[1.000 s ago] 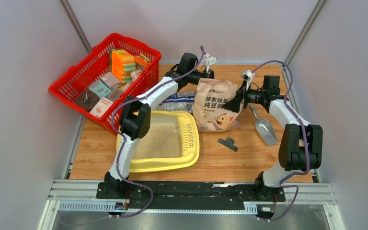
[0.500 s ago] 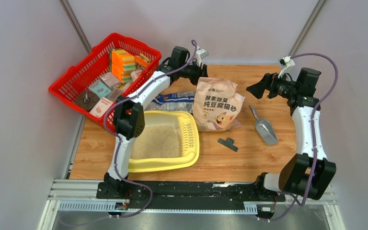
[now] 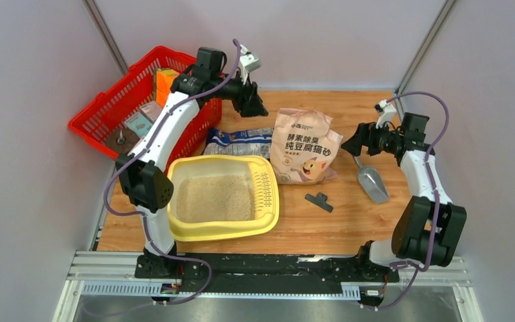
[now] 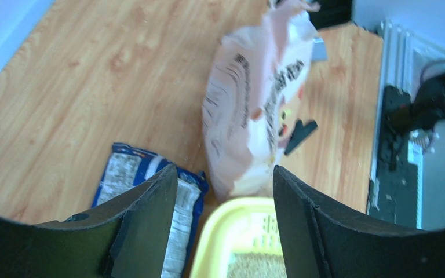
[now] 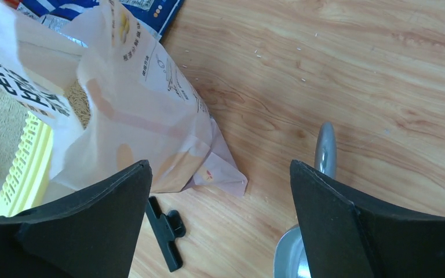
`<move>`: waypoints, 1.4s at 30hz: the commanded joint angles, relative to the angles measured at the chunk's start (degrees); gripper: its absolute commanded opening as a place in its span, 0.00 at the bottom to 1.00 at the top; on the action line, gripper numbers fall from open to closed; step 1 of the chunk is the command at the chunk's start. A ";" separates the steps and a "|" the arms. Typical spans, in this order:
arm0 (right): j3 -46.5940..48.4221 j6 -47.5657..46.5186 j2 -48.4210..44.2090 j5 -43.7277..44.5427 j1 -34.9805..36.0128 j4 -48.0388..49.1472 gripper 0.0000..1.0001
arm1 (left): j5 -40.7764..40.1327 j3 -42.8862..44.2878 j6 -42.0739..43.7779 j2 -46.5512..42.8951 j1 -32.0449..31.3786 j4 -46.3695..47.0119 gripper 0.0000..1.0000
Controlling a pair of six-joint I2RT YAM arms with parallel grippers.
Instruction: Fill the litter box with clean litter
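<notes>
While clean litter [image 3: 214, 198] covers the floor of the litter box [image 3: 222, 232], near the desk's [image 3: 349, 228] left front, the tan bag [image 3: 304, 144] stands upright just beside it; both arms' jaws hang spread, empty. Pouring looks done; next likely means clipping the bag shut.

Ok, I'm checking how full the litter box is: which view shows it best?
Top external: the whole litter box and the litter in it show from above. Left wrist catches only one end; right wrist only a slotted edge beside the tan bag.
</notes>
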 commanded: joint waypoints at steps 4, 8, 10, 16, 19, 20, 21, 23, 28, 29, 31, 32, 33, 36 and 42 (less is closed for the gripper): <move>9.60 -15.79 4.49 -11.16 0.08 -13.54 0.87 | 3.69 -1.48 22.85 -2.39 -2.43 -20.12 0.70; 11.89 -31.70 5.01 -18.79 -0.09 -30.62 0.89 | 0.80 -12.51 16.13 -5.90 -3.67 -6.11 0.72; 12.60 -35.52 6.59 -21.18 0.26 -36.86 0.91 | -0.79 -16.58 8.33 -7.57 -3.75 6.95 0.74; 8.67 -23.72 7.57 -23.13 2.71 -20.56 0.93 | -0.71 -13.62 1.61 -2.58 -4.98 11.59 0.75; 2.79 -6.57 5.11 -19.02 4.91 2.54 0.95 | 0.08 -14.14 0.02 -1.79 -6.21 13.88 0.74; 1.97 -3.23 4.84 -18.39 5.53 7.00 0.96 | 0.34 -14.31 -0.42 -1.61 -6.56 14.23 0.73; 1.53 0.28 5.28 -17.86 6.75 12.10 0.96 | 0.69 -14.40 -1.29 -1.43 -6.83 14.67 0.73; 2.32 2.16 6.50 -17.07 7.90 13.98 0.96 | 1.14 -15.01 -4.02 -0.91 -7.09 16.34 0.71; 0.48 11.73 8.44 -15.75 9.93 26.61 0.96 | 1.58 -15.90 -8.24 0.06 -7.10 19.59 0.68; 0.21 12.18 8.62 -16.01 10.19 27.78 0.96 | 1.66 -15.98 -8.59 0.24 -7.18 19.68 0.67; -0.49 15.25 9.41 -16.71 10.63 31.12 0.95 | 1.93 -16.07 -9.12 0.68 -7.18 19.95 0.66; -0.76 15.09 9.67 -17.15 10.89 31.39 0.95 | 1.93 -15.99 -9.04 0.85 -7.18 19.95 0.65; -1.02 15.26 9.94 -17.76 11.42 31.39 0.94 | 2.10 -15.99 -9.04 1.03 -7.18 19.95 0.64; -2.68 15.61 10.82 -19.70 12.47 31.92 0.90 | 2.63 -15.81 -11.49 2.17 -7.09 20.30 0.54; -6.20 20.62 9.94 -20.14 12.92 37.54 0.81 | 3.34 -15.99 -13.95 2.87 -7.09 22.06 0.30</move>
